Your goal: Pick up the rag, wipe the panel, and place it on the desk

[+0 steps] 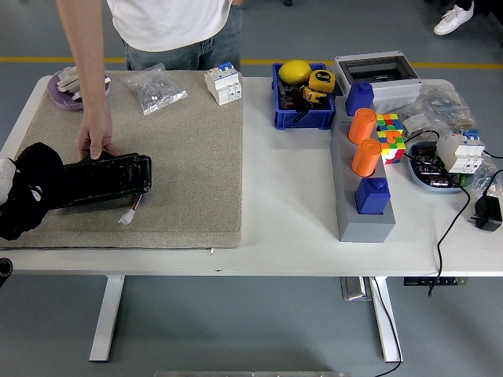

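A black rag [30, 188] is draped over my left hand [5, 173] at the left edge of the tan mat [189, 157]. The hand grips the rag, and only a bit of its white shell shows. The rag rests on the left end of a long black panel [106, 179] that lies across the mat. A person standing at the far side presses one hand [94, 141] on the panel's top edge and holds it still. My right arm is out of view.
Bagged parts [155, 88], a purple dish [69, 86] and a white breaker [223, 83] sit along the mat's far edge. To the right are a blue bin [302, 96], a grey rack with orange cylinders [363, 157], a colour cube [390, 135] and cables.
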Robot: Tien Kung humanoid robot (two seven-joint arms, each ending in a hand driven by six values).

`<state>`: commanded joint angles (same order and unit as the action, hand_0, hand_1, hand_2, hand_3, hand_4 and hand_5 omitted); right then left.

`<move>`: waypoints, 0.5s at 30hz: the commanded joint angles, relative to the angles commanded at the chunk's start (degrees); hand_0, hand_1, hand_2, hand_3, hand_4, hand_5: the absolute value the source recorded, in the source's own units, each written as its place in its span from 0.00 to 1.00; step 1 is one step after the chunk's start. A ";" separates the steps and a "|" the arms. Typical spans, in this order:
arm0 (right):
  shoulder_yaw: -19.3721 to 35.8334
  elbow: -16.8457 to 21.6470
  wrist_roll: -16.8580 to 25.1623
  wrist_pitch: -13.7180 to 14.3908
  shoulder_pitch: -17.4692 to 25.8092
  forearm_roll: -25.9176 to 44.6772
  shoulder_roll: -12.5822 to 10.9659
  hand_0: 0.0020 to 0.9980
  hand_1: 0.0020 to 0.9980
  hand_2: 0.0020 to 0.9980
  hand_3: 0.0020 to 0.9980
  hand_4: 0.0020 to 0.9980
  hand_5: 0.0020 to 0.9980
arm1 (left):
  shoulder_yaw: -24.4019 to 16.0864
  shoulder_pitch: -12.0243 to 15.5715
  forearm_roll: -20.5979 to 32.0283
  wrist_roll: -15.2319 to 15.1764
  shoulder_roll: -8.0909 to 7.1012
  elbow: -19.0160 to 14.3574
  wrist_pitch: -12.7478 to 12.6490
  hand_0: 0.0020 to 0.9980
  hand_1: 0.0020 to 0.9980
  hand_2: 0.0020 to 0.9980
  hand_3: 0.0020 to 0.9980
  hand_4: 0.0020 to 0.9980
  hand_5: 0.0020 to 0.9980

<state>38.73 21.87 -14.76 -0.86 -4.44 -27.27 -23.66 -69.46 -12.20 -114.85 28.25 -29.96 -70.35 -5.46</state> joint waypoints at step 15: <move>0.00 0.10 -0.04 -0.20 0.03 0.08 0.03 0.68 0.65 0.70 0.65 1.00 0.47 | 2.75 -2.01 0.45 0.54 0.83 -1.64 -0.15 0.19 0.17 0.54 0.56 0.55 0.10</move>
<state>38.73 21.97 -14.79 -1.07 -4.42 -27.19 -23.63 -66.71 -14.21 -114.40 28.80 -29.13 -71.98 -5.62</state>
